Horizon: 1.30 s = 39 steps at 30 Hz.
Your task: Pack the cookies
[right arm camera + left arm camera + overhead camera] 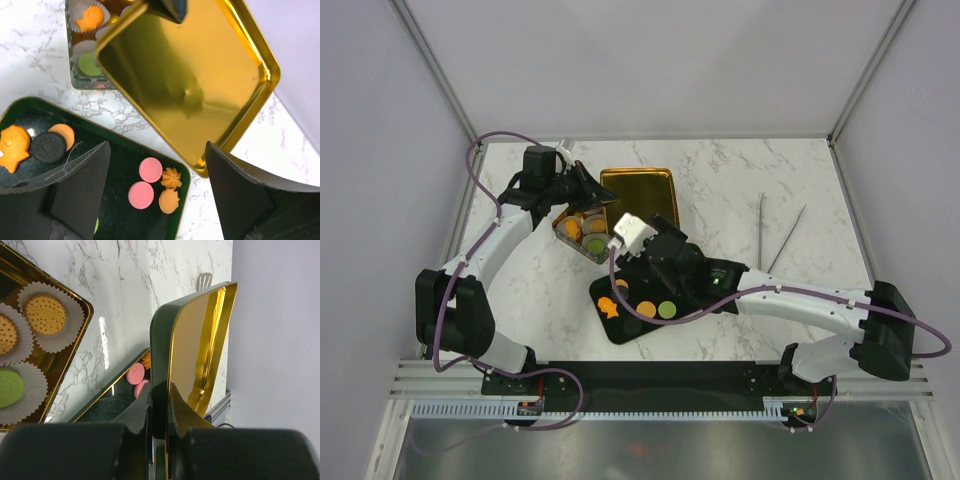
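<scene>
Starting with lettering: a dotted embossed pattern is seen on the orange cookies [46, 315] in the left wrist view, but no word can be made out.

The left gripper [159, 407] is clenched on the edge of the lid [195, 350], which is held up on edge, dark green outside and gold inside. That green outer face is shown by this view alone.

The right gripper [157, 150] is spread wide, with nothing between its fingers, above the far edge of the black tray [125, 160].

Cookies are found in two places. Some sit in white paper cups [74, 330] inside the open tin [70, 367], and others lie loose on the tray.

Only the right wrist view gives the tray's corner group: two pink rounds beside two orange pieces, with a dark round farther left. Only the top view takes in two thin metal rods [761, 230], well apart from everything on the marble table [550, 300].

Every cookie is laid flat, face up. Most are round, so no long axis can be given.
</scene>
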Each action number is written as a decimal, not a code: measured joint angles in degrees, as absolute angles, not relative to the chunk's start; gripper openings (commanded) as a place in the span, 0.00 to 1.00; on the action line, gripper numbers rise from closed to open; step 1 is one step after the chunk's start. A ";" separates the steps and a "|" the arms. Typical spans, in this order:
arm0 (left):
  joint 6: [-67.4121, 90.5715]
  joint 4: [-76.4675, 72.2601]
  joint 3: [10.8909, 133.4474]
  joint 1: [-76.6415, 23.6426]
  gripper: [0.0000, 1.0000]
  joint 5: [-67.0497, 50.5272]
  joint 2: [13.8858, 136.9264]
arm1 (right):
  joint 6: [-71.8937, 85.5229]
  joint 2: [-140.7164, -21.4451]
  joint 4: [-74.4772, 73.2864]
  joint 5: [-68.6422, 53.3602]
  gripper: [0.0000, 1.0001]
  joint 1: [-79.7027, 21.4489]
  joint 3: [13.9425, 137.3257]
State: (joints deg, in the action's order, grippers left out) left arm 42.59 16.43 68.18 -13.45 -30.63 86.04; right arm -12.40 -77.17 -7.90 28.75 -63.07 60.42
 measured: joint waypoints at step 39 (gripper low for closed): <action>43.03 20.12 68.55 -10.15 0.84 -35.14 80.71 | -51.57 -97.78 28.03 51.35 0.00 -67.22 58.06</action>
